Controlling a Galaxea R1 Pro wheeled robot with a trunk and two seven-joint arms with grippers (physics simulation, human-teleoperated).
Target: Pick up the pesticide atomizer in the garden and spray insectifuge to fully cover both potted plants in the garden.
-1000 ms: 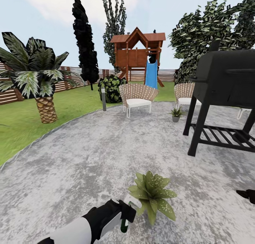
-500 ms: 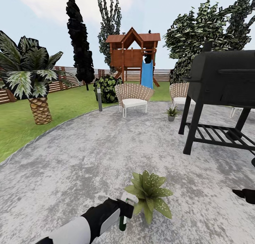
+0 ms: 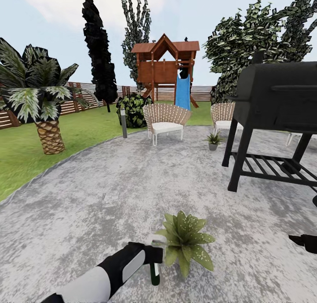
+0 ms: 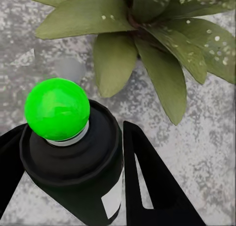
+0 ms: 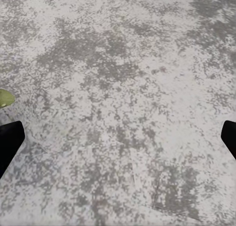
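Head view: left gripper (image 3: 152, 255) is low down w/ the pesticide atomizer (image 3: 155, 268) clamped in it, bottle hanging dark-end down below the fingers. The near potted plant (image 3: 185, 240) sits on the grey paving (image 3: 110, 193) right beside the gripper, leaves almost touching the spray head. Second potted plant (image 3: 214, 140) is way off ahead of it, btwn the wicker chair (image 3: 166, 120) and the black grill (image 3: 275, 118). Right gripper (image 3: 306, 241) is just a dark tip well apart on the other side of the near plant (can't tell its state from here).

Left wrist view: bottle wedged between the two black fingers (image 4: 147, 181), closed tight on it, bright green ball (image 4: 57, 109) on top of the black body, pale label patch showing. Speckled leaves of the plant (image 4: 152, 44) spread just past the fingertips, not touching.

Right wrist view: the gripper's finger tips (image 5: 10, 142) sit far apart at opposite edges, so wide open, nothing held, only mottled paving (image 5: 123, 103) beyond them. A sliver of green leaf (image 5: 5, 98) is next to one finger.
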